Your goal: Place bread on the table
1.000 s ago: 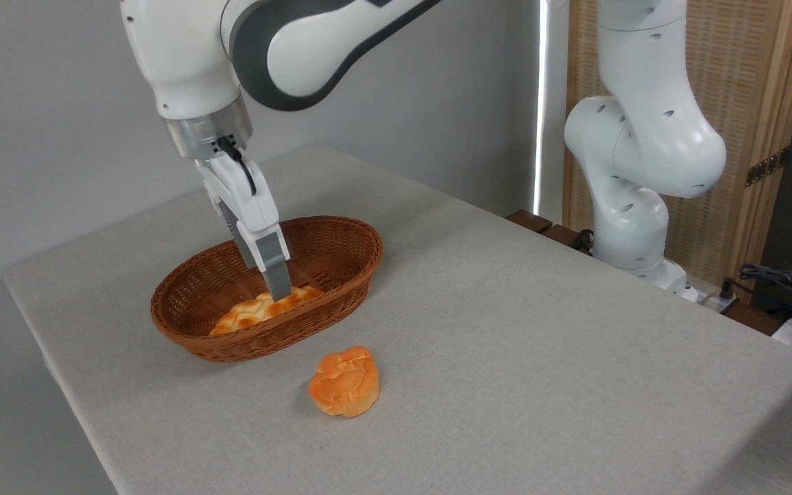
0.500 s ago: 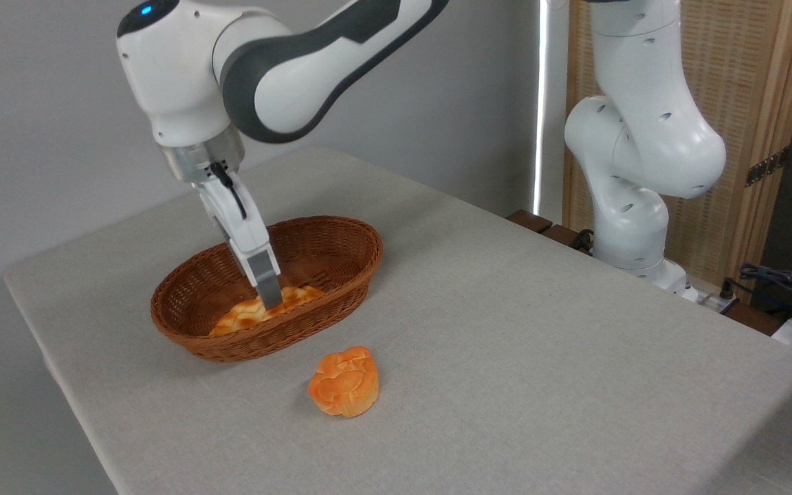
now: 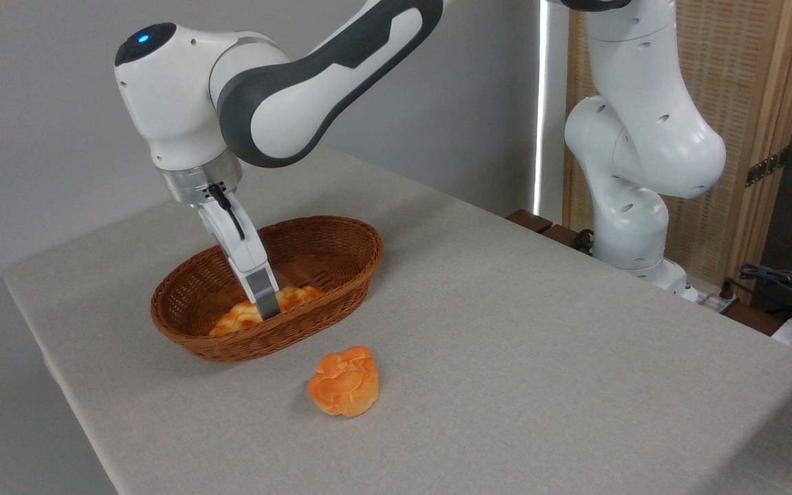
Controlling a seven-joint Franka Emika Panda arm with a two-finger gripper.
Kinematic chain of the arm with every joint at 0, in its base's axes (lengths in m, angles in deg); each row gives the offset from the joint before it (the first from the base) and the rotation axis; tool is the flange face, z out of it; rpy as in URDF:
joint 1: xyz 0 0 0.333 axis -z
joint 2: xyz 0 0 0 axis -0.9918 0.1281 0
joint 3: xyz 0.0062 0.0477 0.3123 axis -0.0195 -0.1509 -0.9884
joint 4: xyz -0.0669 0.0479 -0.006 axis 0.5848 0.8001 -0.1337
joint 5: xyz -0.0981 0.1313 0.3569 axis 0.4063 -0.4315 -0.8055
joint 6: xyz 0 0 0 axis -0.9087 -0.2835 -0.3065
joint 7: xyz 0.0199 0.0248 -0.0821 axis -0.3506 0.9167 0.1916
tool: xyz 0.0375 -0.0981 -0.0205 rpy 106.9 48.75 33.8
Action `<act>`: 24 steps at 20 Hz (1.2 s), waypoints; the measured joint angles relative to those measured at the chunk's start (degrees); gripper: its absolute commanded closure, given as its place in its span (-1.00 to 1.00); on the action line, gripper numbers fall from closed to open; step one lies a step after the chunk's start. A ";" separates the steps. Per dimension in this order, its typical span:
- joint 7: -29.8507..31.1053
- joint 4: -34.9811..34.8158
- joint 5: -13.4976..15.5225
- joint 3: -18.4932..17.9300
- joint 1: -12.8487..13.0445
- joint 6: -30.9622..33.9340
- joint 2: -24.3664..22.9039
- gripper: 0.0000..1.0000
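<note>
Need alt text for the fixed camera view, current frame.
A white robot arm's hand reaches down into an oval brown wicker basket, at a braided golden bread lying inside. A round orange bun sits on the grey-beige table in front of the basket.

Bread [image 3: 293, 297]: golden-yellow, orange-brown patches
Basket [image 3: 341, 265]: brown woven wicker
Bun [image 3: 344, 381]: orange
Table [image 3: 506, 330]: light grey-beige cloth
Arm [image 3: 286, 103]: white, dark grey panels
</note>
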 measured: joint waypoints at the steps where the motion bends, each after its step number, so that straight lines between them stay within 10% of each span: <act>1: 0.00 0.00 0.00 0.00 0.01 0.00 0.07 -1.00; 8: 0.00 0.01 -0.91 0.02 1.41 -0.02 1.66 -1.00; 13: 0.00 0.02 -2.18 0.03 2.42 -0.04 2.01 -0.03; 16: 0.00 0.02 -2.64 0.03 2.55 -0.04 2.12 0.14; 24: 0.00 0.03 -2.66 0.00 2.56 -0.04 2.19 0.16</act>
